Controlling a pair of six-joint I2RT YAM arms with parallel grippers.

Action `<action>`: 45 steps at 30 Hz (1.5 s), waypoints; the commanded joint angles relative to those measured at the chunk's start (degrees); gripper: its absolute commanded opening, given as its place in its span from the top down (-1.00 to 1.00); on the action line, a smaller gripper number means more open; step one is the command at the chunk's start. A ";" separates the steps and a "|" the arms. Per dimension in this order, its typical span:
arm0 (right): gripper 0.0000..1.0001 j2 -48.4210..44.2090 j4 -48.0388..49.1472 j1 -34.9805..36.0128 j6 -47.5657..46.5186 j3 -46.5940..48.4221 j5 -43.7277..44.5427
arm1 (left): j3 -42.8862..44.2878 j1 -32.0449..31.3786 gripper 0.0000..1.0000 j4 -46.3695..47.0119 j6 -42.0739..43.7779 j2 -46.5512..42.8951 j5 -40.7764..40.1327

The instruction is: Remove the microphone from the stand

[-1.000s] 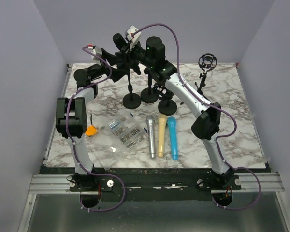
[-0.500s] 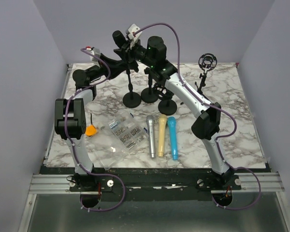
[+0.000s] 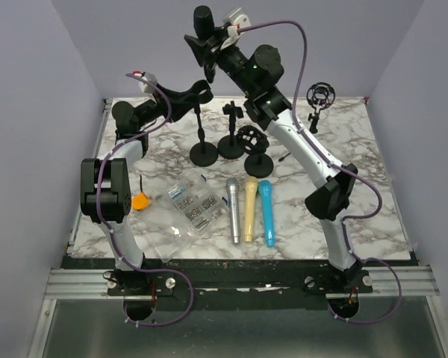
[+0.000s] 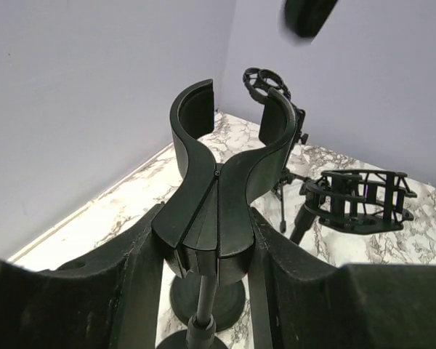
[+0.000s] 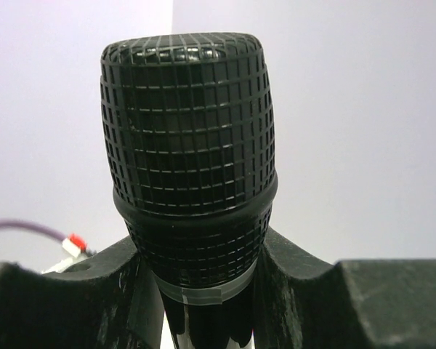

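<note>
Holding the black handheld microphone (image 3: 202, 19) high above the table (image 3: 373, 186), well apart from its stand (image 3: 202, 142): right gripper (image 3: 213, 46), clamped on the handle just under the mesh head, as the right wrist view confirms. Head uppermost, body near upright with a slight tilt.

Bracing the stand: left gripper (image 3: 188, 95), clenched around the neck of the mic clip (image 4: 229, 153). Clip empty, both prongs bare, nothing seated between them.

Also present:
- small black stand (image 3: 231, 123) just beside the braced one
- shock-mount stand (image 3: 252, 142) next to that, and a second shock-mount stand (image 3: 320, 95) toward the far right edge
- silver microphone (image 3: 232, 212), beige microphone (image 3: 249, 209) and blue microphone (image 3: 267, 212), lying side by side near the centre
- clear bag of small hardware (image 3: 187, 209)
- orange item (image 3: 140, 201) beside the left arm, too small to identify

Status, as a judgement: extraction done; lowering and release remaining.

Hazards, as a judgement:
- Slip through the fingers, from a narrow hold on a smooth handle with the heavy head above.
- Collision on descent with the crowded cluster of stands below, from a path straight down rather than out to the side.
- Toppling of the braced stand, from a release of the clip with any sideways pull, given a tall thin pole on a small round base.
- Knock to the three loose microphones, round-bodied and likely to roll.
</note>
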 commanded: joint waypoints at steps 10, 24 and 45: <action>0.99 -34.75 -7.34 0.35 -6.24 -32.03 30.21 | -2.88 0.31 -0.42 -24.91 6.83 -9.53 -9.81; 0.99 -59.95 -38.62 0.26 26.02 -72.53 38.09 | 1.46 0.85 -0.87 -65.56 11.95 -23.20 -22.60; 0.71 -41.39 -39.17 -5.81 38.86 -91.85 32.86 | -10.32 -0.91 -0.84 -70.14 17.03 -46.80 -39.49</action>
